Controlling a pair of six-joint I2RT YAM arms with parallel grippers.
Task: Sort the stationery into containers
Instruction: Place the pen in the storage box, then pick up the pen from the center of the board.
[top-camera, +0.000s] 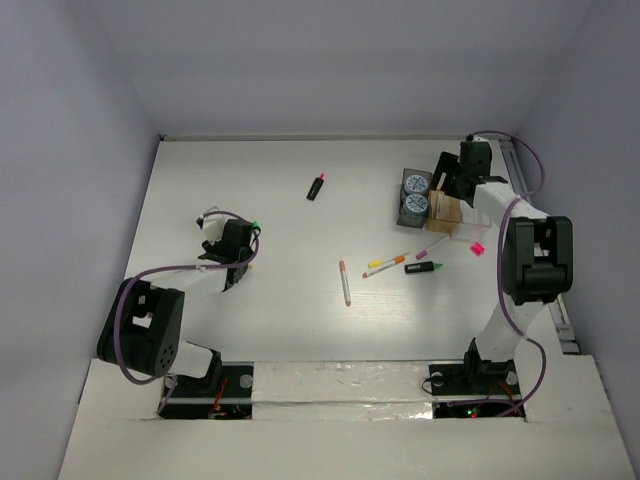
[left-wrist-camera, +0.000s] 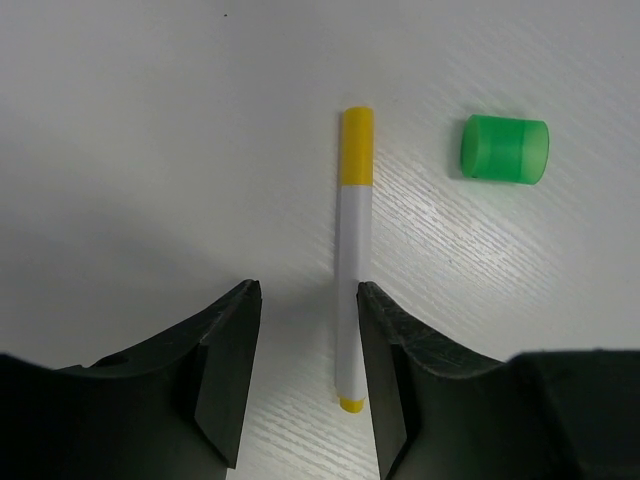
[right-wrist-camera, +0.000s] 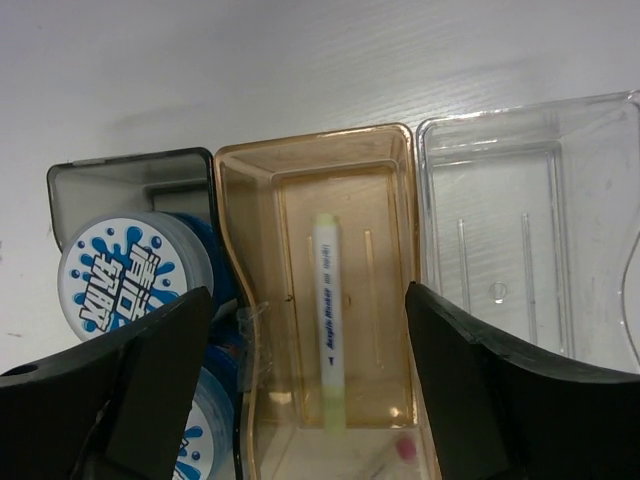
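My left gripper (left-wrist-camera: 308, 295) is open and low over the table. A thin white pen with yellow ends (left-wrist-camera: 350, 260) lies flat between its fingers, close against the right one. A green cap (left-wrist-camera: 505, 149) lies just right of it. My right gripper (right-wrist-camera: 308, 295) stands open above the amber tray (right-wrist-camera: 395, 160) of the containers (top-camera: 430, 203). A white pen with pale green ends (right-wrist-camera: 330, 320) lies inside that tray, free of the fingers. Two blue-white rolls (right-wrist-camera: 130, 270) fill the dark grey tray (right-wrist-camera: 110, 180). The clear tray (right-wrist-camera: 520, 240) holds nothing.
Loose stationery lies mid-table: an orange-tipped pen (top-camera: 345, 282), yellow and orange pens (top-camera: 385, 263), a pink pen (top-camera: 432, 245), a green-capped highlighter (top-camera: 423, 267), a pink cap (top-camera: 477, 247) and a pink-capped highlighter (top-camera: 316, 186). Walls close in on three sides.
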